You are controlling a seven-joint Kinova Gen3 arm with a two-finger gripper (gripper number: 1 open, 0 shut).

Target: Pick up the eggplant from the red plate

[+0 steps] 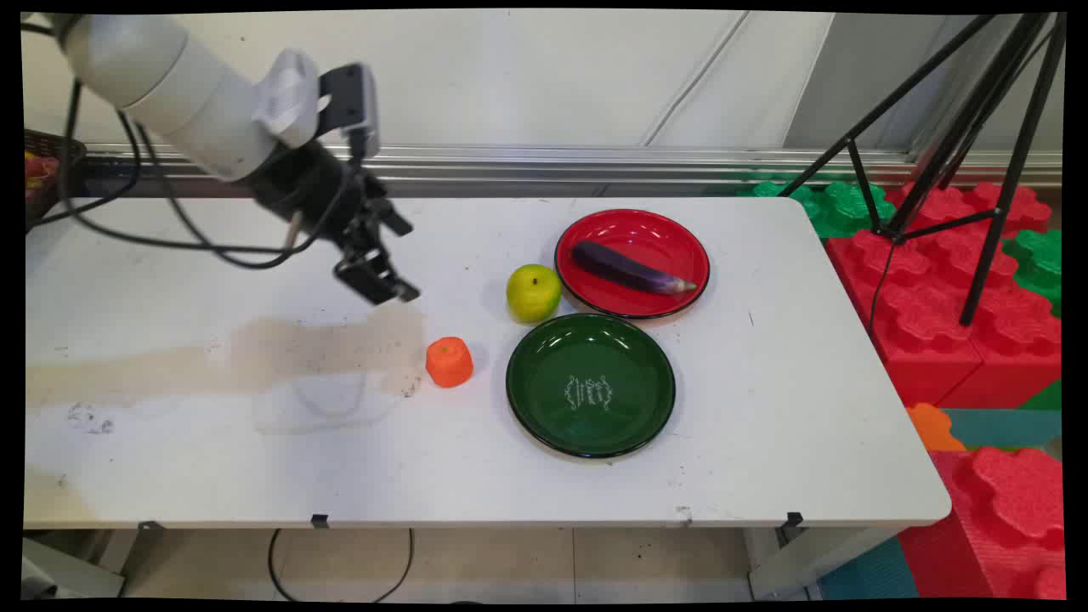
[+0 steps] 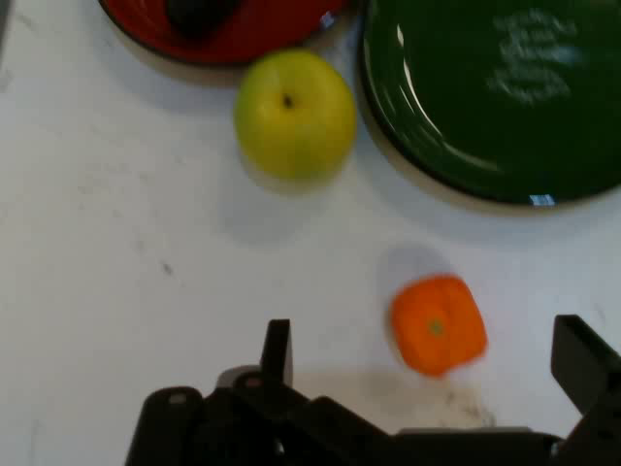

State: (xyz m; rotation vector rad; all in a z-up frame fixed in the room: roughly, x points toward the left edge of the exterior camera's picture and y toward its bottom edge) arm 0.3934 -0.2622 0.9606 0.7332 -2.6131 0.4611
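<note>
My black gripper (image 1: 399, 259) hangs open above the table's left middle, with nothing between its fingers. Nearest to it is a small orange toy fruit (image 1: 449, 361), lying on the table just right of and nearer than the gripper. In the hand view the orange fruit (image 2: 438, 324) lies ahead of the gripper (image 2: 424, 340), between the lines of the two spread fingers (image 2: 277, 348). A yellow-green apple (image 1: 533, 293) (image 2: 295, 114) stands further right, beside two plates.
A red plate (image 1: 671, 238) at the back right holds a purple eggplant (image 1: 633, 269). An empty green plate (image 1: 544, 408) (image 2: 417, 116) sits in front of it. Black cables hang from the arm at left. A tripod and red and green foam blocks stand right of the table.
</note>
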